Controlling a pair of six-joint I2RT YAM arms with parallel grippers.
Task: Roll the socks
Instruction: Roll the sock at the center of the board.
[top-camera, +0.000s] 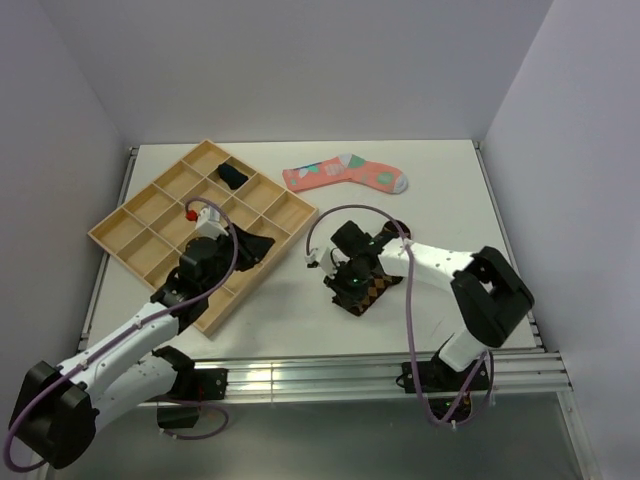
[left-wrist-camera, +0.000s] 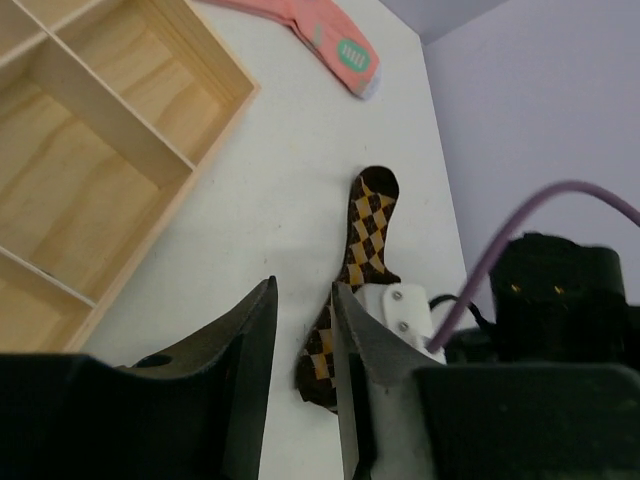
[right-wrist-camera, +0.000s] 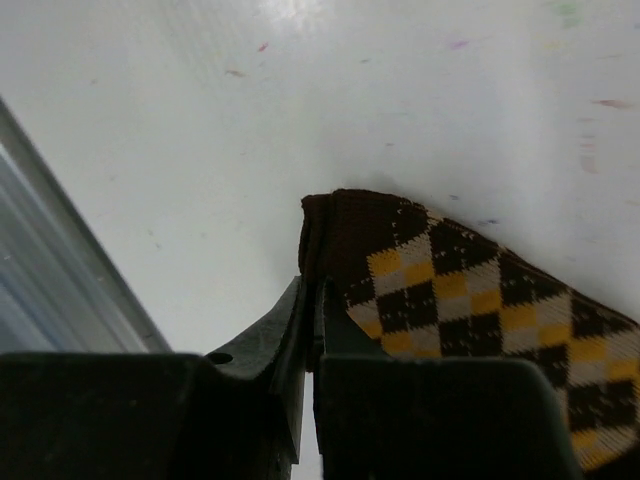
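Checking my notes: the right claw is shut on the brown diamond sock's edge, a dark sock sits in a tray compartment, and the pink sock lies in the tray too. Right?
One slip: the pink sock lies on the table outside the tray, as the top view shows. The right claw is indeed shut on the brown diamond sock, and the dark sock is in its compartment.

We see raw pale wood, grain visible, on the tray (left-wrist-camera: 60, 210); matt knit cloth on the diamond sock (right-wrist-camera: 450, 290); smooth white table (right-wrist-camera: 300, 90), faint sheen; brushed metal rail (top-camera: 330, 372).
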